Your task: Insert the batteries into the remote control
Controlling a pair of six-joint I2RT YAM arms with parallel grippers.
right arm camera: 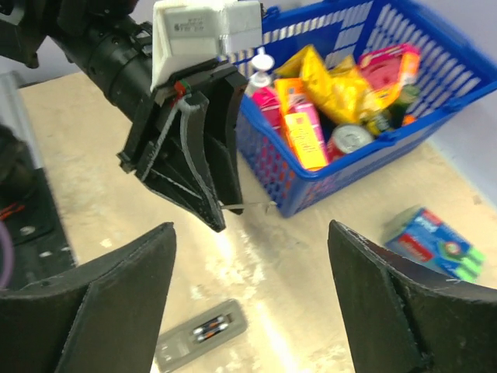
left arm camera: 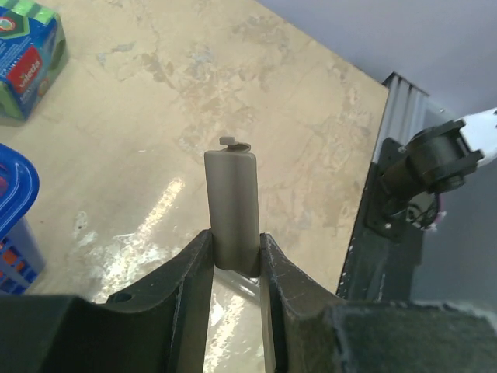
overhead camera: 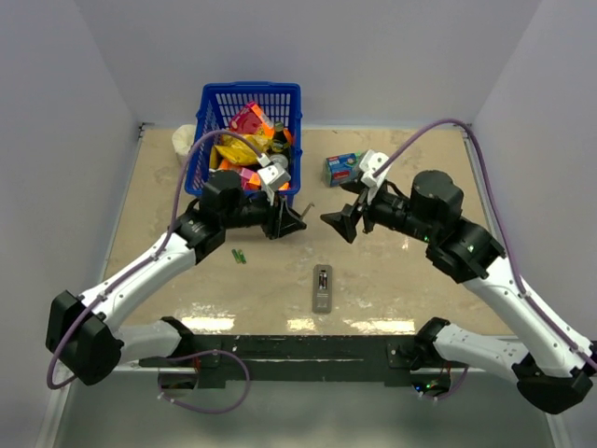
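The table (overhead camera: 420, 280) spreads below my left gripper (left arm camera: 235, 242) and my right gripper (right arm camera: 250, 229), which face each other. A blue basket (overhead camera: 210, 103) sits behind the left one. The remote control (overhead camera: 322, 287) lies flat beneath the gap between them. My left gripper pinches its small grey cover (left arm camera: 231, 194). My right gripper stands wide, holding nothing. The batteries (right arm camera: 210, 330) show in the remote's open compartment.

A blue plastic mesh basket (overhead camera: 207, 121) full of colourful snack packets (overhead camera: 246, 119) stands at the far side of the beige marbled tabletop (overhead camera: 410, 280). A blue-green cardboard box (overhead camera: 342, 168) lies right of it, and two tiny bright-green sticks (overhead camera: 240, 255) lie nearer.
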